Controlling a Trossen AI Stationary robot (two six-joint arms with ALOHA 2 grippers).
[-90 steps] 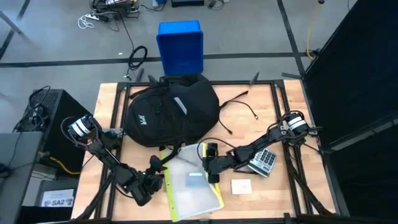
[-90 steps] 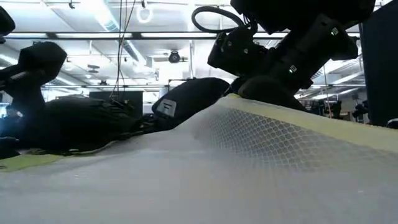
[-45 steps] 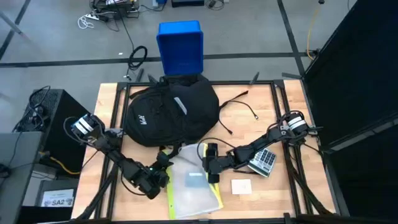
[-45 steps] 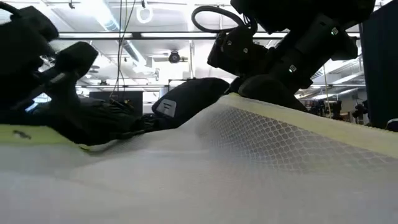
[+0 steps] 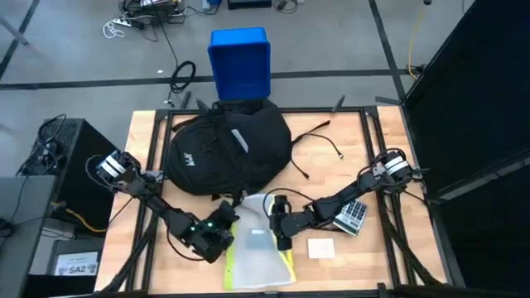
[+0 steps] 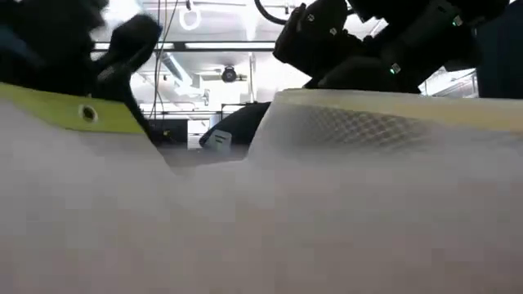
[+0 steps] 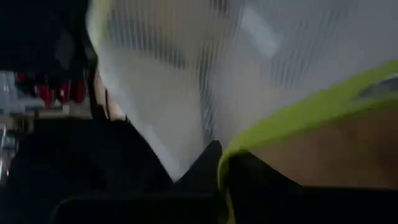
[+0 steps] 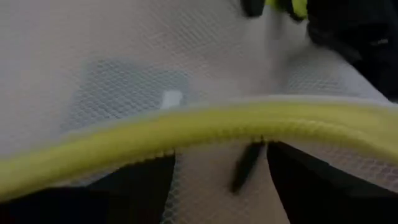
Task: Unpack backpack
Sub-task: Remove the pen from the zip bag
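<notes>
Filling low view, mesh pouch (image 6: 343, 204) hides table; both tools' tips unseen

Backpack (image 5: 228, 149) sits at the back of the surface (image 5: 364, 257). In front of it lies a mesh pouch (image 5: 255, 252), left tool (image 5: 222, 234) at its left edge, right tool (image 5: 280, 233) at its right. Further right: a card (image 5: 321, 247), then a calculator (image 5: 353, 213) behind it.

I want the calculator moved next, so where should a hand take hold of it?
Grip the calculator across its two long edges, coming straight down from above. It lies flat on the table, slightly turned, and the right arm crosses its upper left corner, so favour the lower right half.
</notes>
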